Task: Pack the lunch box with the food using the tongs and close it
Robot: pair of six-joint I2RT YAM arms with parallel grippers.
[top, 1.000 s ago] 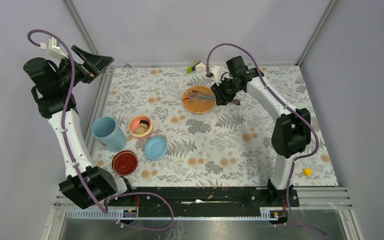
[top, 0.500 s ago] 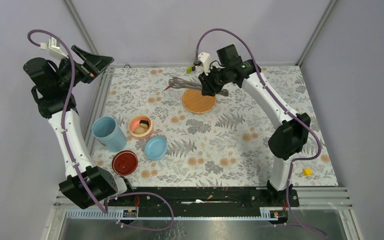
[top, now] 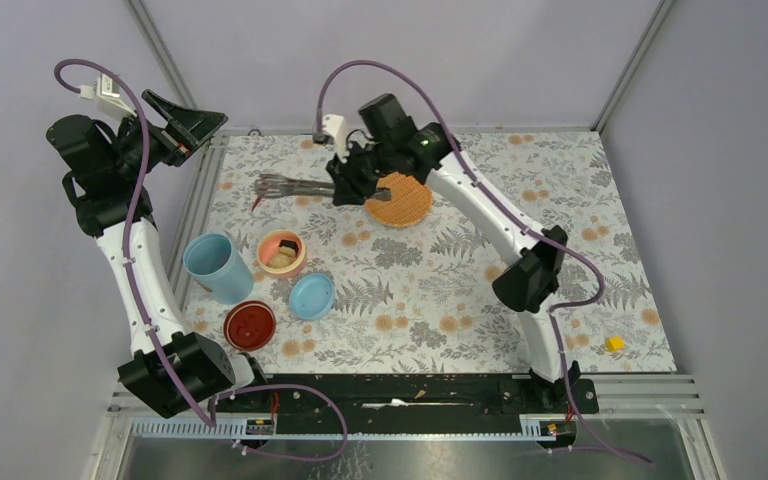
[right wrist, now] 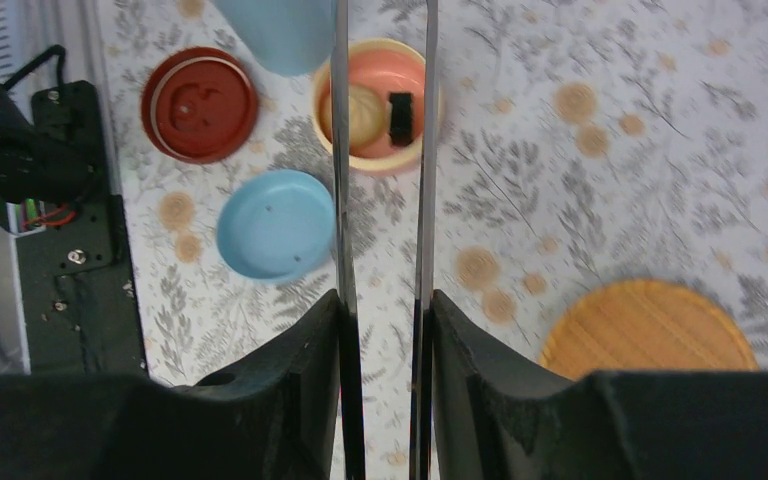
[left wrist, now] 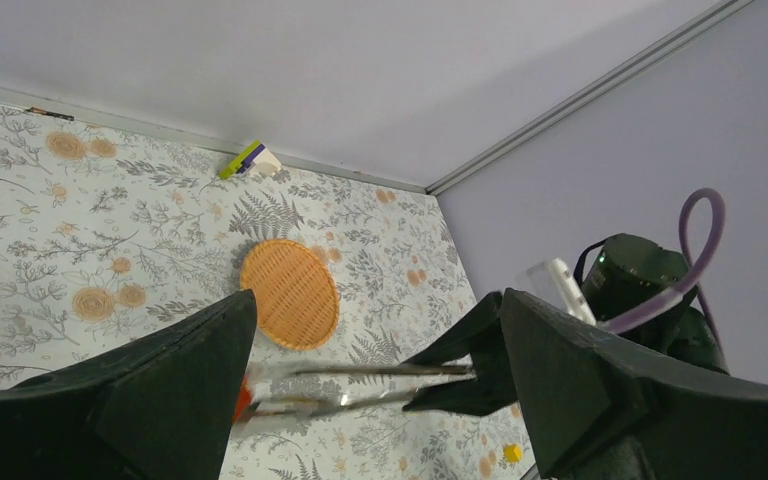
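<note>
I have the tongs (top: 290, 186) in the right gripper (top: 344, 186). It is partly closed, pressing both silver arms, and the tips point left, away from the orange woven plate (top: 400, 203). My left gripper (top: 196, 124) gapes wide and holds nothing. The pink-orange bowl (top: 303, 254) holds a beige round (right wrist: 362, 112) and a dark piece (right wrist: 400, 117). Just beside it stands the blue tub (top: 225, 280), with the blue lid (top: 311, 296) and a red-brown lid (top: 249, 324) nearby.

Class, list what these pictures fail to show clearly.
1. Tips of the long silver metal tongs: cut off by the top edge, right wrist view; partly behind a finger of the left hand, left wrist view.
2. The food in the pink-orange round bowl: partly covered by the tongs, right wrist view.
3. The light blue plastic tub: cut off by the top edge, same view.
</note>
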